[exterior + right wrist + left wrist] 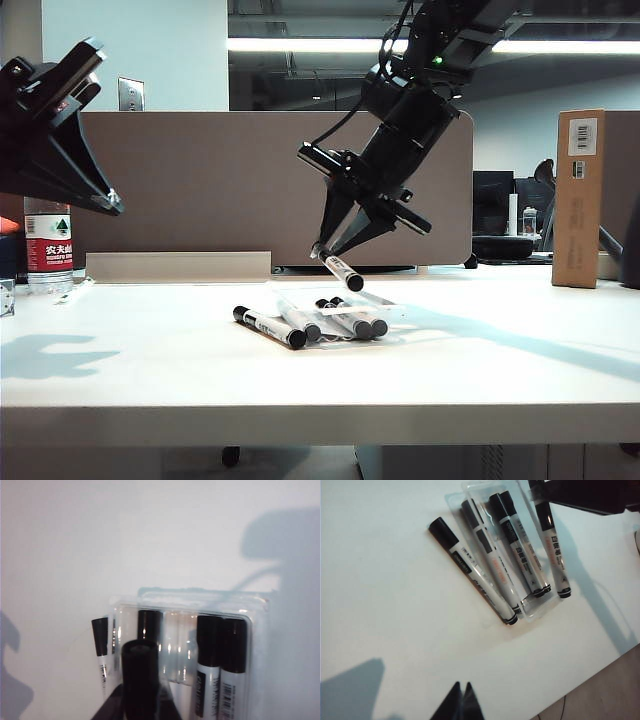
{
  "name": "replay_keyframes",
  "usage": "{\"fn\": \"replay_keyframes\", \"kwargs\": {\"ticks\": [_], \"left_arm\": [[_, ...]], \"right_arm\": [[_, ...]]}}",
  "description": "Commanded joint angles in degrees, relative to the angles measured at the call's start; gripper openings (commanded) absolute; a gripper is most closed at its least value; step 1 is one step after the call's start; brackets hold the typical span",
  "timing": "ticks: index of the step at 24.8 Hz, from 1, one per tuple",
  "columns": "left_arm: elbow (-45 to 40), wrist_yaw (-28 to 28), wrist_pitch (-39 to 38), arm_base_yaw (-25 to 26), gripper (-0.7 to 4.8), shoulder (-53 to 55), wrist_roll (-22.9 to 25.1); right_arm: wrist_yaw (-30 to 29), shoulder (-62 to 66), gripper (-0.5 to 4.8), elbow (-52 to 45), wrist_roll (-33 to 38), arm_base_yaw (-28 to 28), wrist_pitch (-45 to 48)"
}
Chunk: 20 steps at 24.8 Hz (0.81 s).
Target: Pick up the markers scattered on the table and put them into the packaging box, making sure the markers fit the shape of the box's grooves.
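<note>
The marker (pixel 342 270) you are carrying hangs tilted, cap end high, pinched in the right gripper (pixel 330 252) above the packaging box (pixel 375 312); in the right wrist view its black cap (pixel 140 677) sits just ahead of the box's open grooves. The clear box lies on the table (pixel 500 350) near the middle. The left wrist view shows three markers lying in it: one (pixel 487 555) toward one side and a touching pair (pixel 517 542) beside it. One loose marker (pixel 470 570) lies on the table just beside the box wall. Judged handling: the markers look light, stiff and smooth-barrelled, so they will likely roll or slip; take hold mid-barrel, across the print. The thin box looks likely to slide or flex if you press down, so seat the marker gently along a groove. The left gripper (pixel 461 702) hovers well clear above the table, its tips pressed together and holding nothing. Around: a water bottle (pixel 47 245) at the far left edge, a brown cardboard carton (pixel 579 198) at the far right, and a partition panel (pixel 230 180) behind; none looks to be in the way. The loose marker beside the box is the nearest obstruction.
</note>
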Motion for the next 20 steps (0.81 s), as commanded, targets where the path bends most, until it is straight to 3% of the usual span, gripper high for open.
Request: {"fn": "replay_keyframes", "kwargs": {"ticks": [1,4,8,14,17,20], "left_arm": [[0.3,0.3,1.0,0.0,0.03,-0.2,0.0],[0.3,0.3,1.1,0.0,0.03,-0.2,0.0],[0.3,0.3,1.3,0.0,0.03,-0.2,0.0],[0.3,0.2,1.2,0.0,0.03,-0.2,0.1],[0.3,0.2,1.2,0.0,0.03,-0.2,0.3],[0.3,0.2,1.1,0.0,0.03,-0.2,0.3]], "right_arm": [[-0.2,-0.3,0.83,0.4,-0.3,0.2,0.9],[-0.2,-0.3,1.18,0.4,-0.3,0.2,0.9],[-0.9,-0.3,1.18,0.4,-0.2,0.6,1.0],[-6.8,-0.3,1.17,0.4,0.7,3.0,1.5],[-6.2,-0.3,1.17,0.5,-2.6,5.7,2.3],[-0.8,-0.3,1.17,0.5,-6.5,8.9,3.5]]}}
